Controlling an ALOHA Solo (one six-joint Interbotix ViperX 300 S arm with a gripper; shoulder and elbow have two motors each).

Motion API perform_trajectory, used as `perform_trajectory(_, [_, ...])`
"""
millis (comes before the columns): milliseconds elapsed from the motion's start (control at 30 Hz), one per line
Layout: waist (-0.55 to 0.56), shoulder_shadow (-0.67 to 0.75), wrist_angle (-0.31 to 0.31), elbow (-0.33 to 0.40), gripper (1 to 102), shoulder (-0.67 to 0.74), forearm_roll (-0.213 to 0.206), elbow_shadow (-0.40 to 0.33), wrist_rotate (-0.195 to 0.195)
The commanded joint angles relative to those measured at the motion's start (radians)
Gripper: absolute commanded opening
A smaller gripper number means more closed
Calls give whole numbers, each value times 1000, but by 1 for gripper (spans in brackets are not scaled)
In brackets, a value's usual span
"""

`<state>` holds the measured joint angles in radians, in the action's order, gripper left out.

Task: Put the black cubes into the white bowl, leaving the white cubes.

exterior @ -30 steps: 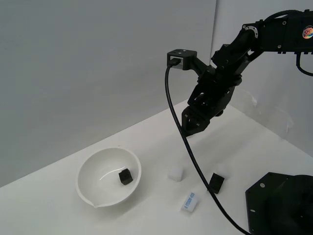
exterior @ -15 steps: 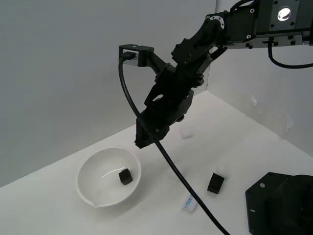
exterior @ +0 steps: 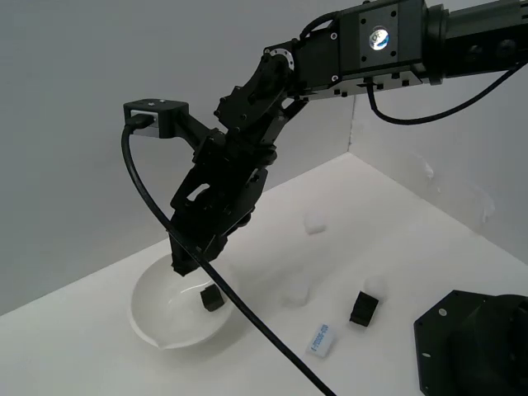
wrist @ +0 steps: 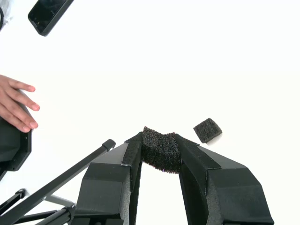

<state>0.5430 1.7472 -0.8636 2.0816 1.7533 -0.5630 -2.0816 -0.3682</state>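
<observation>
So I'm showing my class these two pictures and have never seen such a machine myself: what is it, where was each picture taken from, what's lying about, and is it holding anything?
It is a single black robot arm with a pincer at its end. The exterior view comes from a camera off the arm. The other comes from a camera on the wrist, looking along the pincer.

On the white table stands a white bowl with one black cube already in it. Another black cube sits on the table, with three white cubes and a small flat white block with blue print.

In the wrist view the pincer is shut on a third black cube, and the exterior view shows it over the bowl. A person's hand shows at the wrist view's edge.
</observation>
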Motion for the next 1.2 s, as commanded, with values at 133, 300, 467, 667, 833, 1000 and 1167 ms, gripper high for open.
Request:
perform_trajectory(133, [17,-46,6,-72,19,-49,-17,75,-6])
perform_trajectory(300, [20,-69,6,-87,21,-71,-15,92,-8])
perform_trajectory(467, [20,-74,6,-87,66,-77,-23,92,-9])
perform_trajectory(667, [17,-84,6,-87,72,-89,-23,92,-32])
perform_trajectory(833, [5,-66,-31,-83,72,-71,-20,86,-31])
perform_trajectory(1000, [-55,-23,-144,-60,72,-31,-14,63,-31])
perform_trajectory(1167, [-120,64,-147,0,72,55,8,3,-32])
